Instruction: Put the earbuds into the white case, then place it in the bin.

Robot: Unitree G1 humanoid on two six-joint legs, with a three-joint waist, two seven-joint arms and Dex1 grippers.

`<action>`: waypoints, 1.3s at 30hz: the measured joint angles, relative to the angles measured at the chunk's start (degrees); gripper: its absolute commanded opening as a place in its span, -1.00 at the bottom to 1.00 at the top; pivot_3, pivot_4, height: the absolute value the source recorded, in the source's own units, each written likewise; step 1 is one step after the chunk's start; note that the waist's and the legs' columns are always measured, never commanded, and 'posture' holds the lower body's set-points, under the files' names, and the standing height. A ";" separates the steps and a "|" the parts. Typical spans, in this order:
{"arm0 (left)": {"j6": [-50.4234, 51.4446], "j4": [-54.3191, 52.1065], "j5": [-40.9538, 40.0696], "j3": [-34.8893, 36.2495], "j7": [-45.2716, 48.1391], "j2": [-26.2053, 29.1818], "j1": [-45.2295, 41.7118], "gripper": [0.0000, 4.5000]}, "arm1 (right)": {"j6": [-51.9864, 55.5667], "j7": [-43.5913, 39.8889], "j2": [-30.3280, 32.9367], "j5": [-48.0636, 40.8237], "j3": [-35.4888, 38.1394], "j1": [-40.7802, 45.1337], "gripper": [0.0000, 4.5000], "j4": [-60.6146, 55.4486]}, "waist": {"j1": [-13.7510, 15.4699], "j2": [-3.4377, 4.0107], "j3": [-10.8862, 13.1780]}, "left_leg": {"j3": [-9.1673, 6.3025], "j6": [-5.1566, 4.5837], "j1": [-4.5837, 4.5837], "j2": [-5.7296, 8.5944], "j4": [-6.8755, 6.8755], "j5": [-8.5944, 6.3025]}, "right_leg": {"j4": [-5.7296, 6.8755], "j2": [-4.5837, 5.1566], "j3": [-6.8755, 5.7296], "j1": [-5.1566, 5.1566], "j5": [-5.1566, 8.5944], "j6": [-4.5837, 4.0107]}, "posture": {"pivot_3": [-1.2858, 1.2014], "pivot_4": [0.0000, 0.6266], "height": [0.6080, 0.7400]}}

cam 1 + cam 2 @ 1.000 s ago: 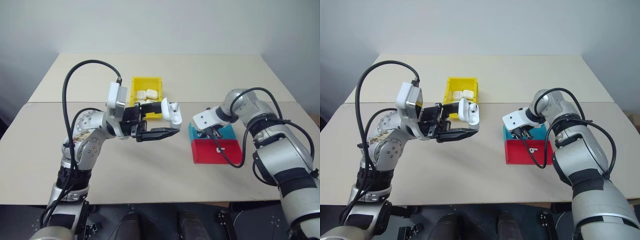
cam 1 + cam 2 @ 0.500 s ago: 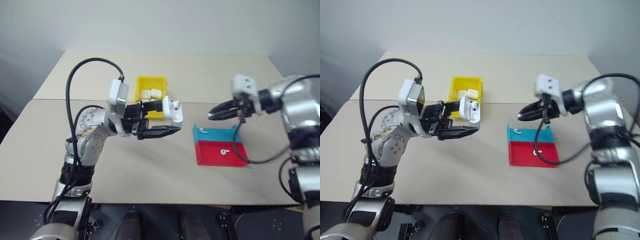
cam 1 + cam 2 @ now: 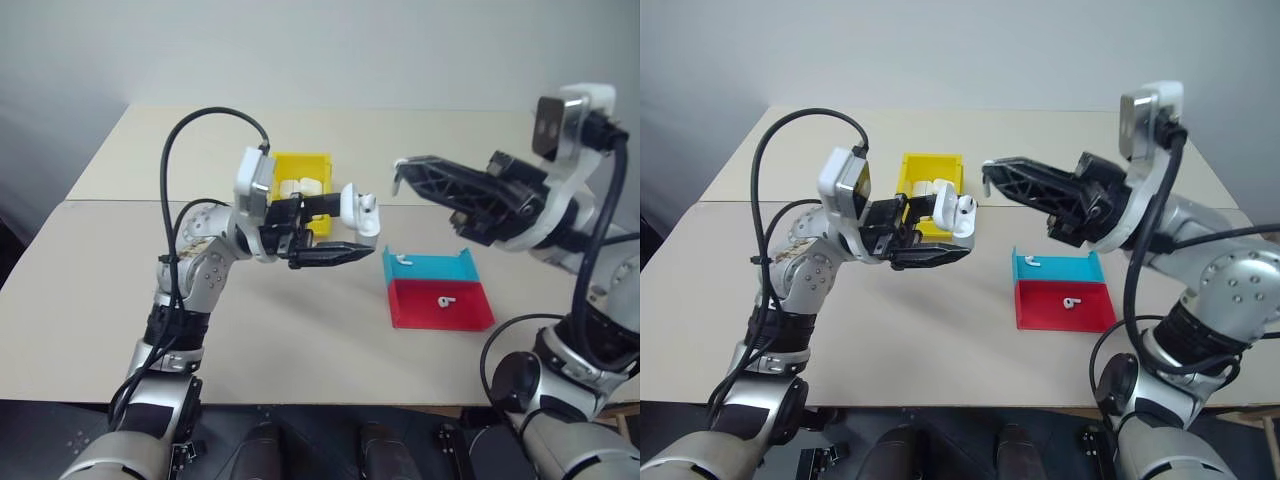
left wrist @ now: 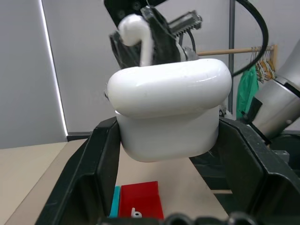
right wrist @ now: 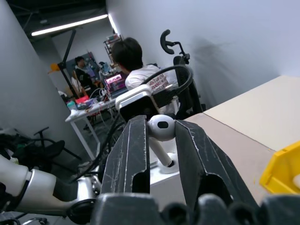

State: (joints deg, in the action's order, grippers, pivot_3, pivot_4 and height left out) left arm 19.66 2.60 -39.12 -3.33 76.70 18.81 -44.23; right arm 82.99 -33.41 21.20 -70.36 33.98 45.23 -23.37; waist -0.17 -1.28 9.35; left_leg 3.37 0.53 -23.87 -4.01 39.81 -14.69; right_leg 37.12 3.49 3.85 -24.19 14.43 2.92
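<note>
Right gripper pinches earbud nr white case.

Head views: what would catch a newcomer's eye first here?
Above the table's middle, the left claw holds the open white case up, and the right claw comes in from the other side, pinching an earbud just short of it. Beyond the case sits the yellow bin with white cases inside. Below the right arm lies a teal-and-red tray with two more earbuds.
</note>
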 measured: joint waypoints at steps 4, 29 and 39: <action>-0.14 0.60 0.66 -0.19 0.59 -0.34 -0.42 0.27 | -1.92 7.58 0.99 -8.11 -1.72 -3.19 -0.72 -1.18 | -0.38 0.00 0.00 | 0.00 -0.01 -0.01 0.00 0.00 0.00 | -0.04 0.00 0.00 0.00 0.00 0.01 | 0.03 -0.52 1.00; -0.12 1.71 2.03 -0.22 0.97 -0.02 -0.05 0.27 | -21.59 5.91 20.98 -15.14 -15.90 -15.40 0.42 -6.93 | -0.55 -0.01 0.00 | -0.01 -0.04 -0.01 0.00 0.00 -0.01 | -0.12 -0.01 0.00 0.02 0.01 0.02 | 0.03 -0.52 1.00; 0.24 0.52 2.03 -0.55 0.78 -0.20 -0.01 0.27 | -22.89 -4.68 32.56 -10.79 -15.65 -13.17 -0.15 -5.03 | -0.67 -0.02 0.01 | 0.00 -0.05 0.02 0.00 0.01 -0.01 | -0.12 -0.01 0.03 0.03 0.01 0.02 | 0.03 -0.52 1.00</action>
State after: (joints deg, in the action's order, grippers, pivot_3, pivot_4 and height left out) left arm 19.90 3.12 -37.09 -3.87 77.49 18.62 -44.24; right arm 60.10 -38.10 53.76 -81.15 18.33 32.06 -28.40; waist -0.84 -1.30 9.36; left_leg 3.37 0.49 -23.85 -4.01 39.82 -14.70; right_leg 37.00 3.48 3.88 -24.15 14.44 2.94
